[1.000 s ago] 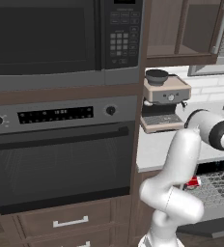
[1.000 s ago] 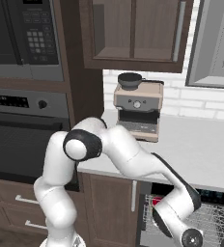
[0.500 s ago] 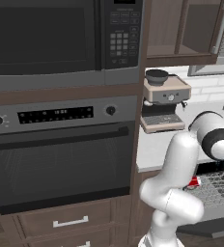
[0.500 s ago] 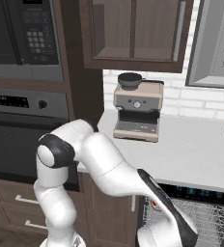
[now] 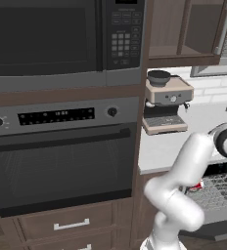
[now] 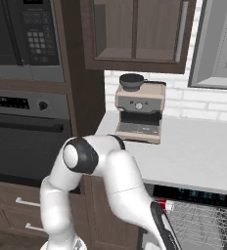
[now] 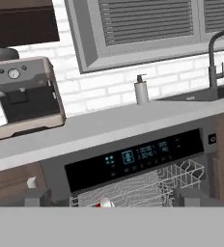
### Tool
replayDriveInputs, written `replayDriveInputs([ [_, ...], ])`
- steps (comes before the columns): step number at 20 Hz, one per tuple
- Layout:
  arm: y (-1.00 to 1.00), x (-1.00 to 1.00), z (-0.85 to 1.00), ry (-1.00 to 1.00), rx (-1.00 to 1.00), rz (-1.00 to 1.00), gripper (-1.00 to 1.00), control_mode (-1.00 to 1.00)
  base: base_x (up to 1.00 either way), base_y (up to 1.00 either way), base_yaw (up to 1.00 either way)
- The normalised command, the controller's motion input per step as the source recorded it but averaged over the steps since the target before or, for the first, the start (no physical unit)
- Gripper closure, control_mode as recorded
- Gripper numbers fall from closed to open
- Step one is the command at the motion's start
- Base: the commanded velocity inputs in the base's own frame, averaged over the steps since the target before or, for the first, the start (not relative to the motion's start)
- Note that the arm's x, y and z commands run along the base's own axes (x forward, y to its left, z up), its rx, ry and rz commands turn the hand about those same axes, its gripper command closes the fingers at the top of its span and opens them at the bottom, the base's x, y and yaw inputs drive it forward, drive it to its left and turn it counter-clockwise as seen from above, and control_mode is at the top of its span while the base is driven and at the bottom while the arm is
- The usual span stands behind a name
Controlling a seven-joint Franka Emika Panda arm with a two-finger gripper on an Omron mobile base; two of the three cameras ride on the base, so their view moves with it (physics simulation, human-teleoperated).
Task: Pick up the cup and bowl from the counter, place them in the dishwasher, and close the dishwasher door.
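Observation:
In the hand view my gripper (image 7: 112, 196) is open, its two dark fingertips (image 7: 34, 197) standing far apart with nothing between them. It faces the dishwasher (image 7: 138, 157) below the counter (image 7: 109, 126). The grey wire rack (image 7: 147, 188) is pulled out. A small red-and-white thing (image 7: 104, 202) lies at the rack's left side, too little of it showing to tell cup from bowl; it is also the red-and-white thing (image 5: 196, 186) (image 6: 167, 205) beside my arm. The dishwasher door (image 5: 218, 228) is folded down under the rack (image 5: 218, 190). No cup or bowl is in sight on the counter (image 6: 198, 151).
A beige coffee machine (image 6: 137, 107) (image 5: 164, 102) (image 7: 22, 94) stands on the counter's left end. A soap dispenser (image 7: 141, 89) and a dark faucet (image 7: 215, 53) are by the window. The black oven (image 5: 61, 161) and the microwave (image 5: 42, 39) are on the left.
The arm has swung lower, and its hand has moved left at the bottom of the right base view. The jaws stay wide apart.

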Motion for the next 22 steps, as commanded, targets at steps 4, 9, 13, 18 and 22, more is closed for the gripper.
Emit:
replayDriveInputs([
  [4, -0.49, -1.00, -0.59, -0.24, 0.00, 0.23, -1.00, -1.00, 0.00, 0.00, 0.00],
  [9, 0.00, -0.98, -0.87, -0.03, -0.03, 0.15, -1.00, -1.00, 0.00, 0.00, 0.00],
  [13, 0.14, -0.66, -1.00, -0.02, -0.05, 0.15, -1.00, -1.00, 0.00, 0.00, 0.00],
  [18, 0.12, 0.42, -0.78, -0.20, 0.03, 0.03, -1.00, -1.00, 0.00, 0.00, 0.00],
  [22, 0.03, 0.46, -0.89, -0.22, 0.01, 0.00, -1.00, -1.00, 0.00, 0.00, 0.00],
])
